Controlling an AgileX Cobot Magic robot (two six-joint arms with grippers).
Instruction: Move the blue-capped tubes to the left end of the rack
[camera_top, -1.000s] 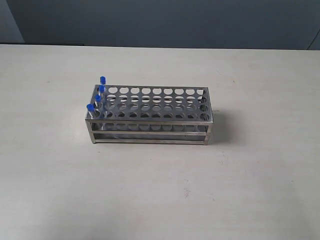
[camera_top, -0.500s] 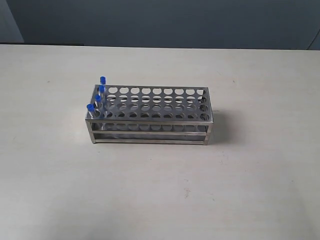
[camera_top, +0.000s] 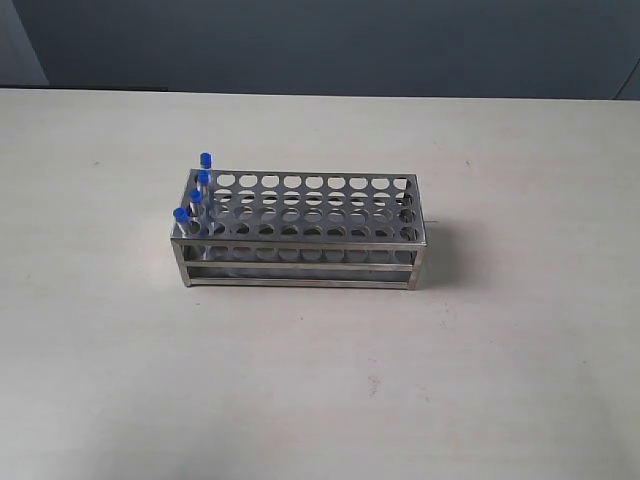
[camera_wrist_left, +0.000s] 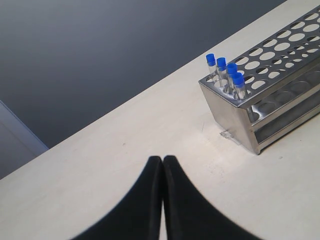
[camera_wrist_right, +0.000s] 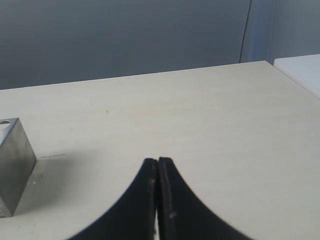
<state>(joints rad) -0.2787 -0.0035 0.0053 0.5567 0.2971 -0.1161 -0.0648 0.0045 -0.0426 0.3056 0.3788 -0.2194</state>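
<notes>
The shiny steel rack (camera_top: 300, 232) stands in the middle of the pale table. Several blue-capped tubes (camera_top: 194, 196) stand upright in the holes at its left end, one behind the other. The left wrist view shows those tubes (camera_wrist_left: 226, 75) in the rack's end (camera_wrist_left: 235, 117), well away from my left gripper (camera_wrist_left: 162, 159), which is shut and empty over bare table. My right gripper (camera_wrist_right: 157, 161) is shut and empty too, with only a corner of the rack (camera_wrist_right: 14, 165) showing off to its side. Neither arm appears in the exterior view.
A dark wall (camera_top: 320, 45) runs behind the table's far edge. A white surface (camera_wrist_right: 300, 70) adjoins the table in the right wrist view. The other holes of the rack hold nothing.
</notes>
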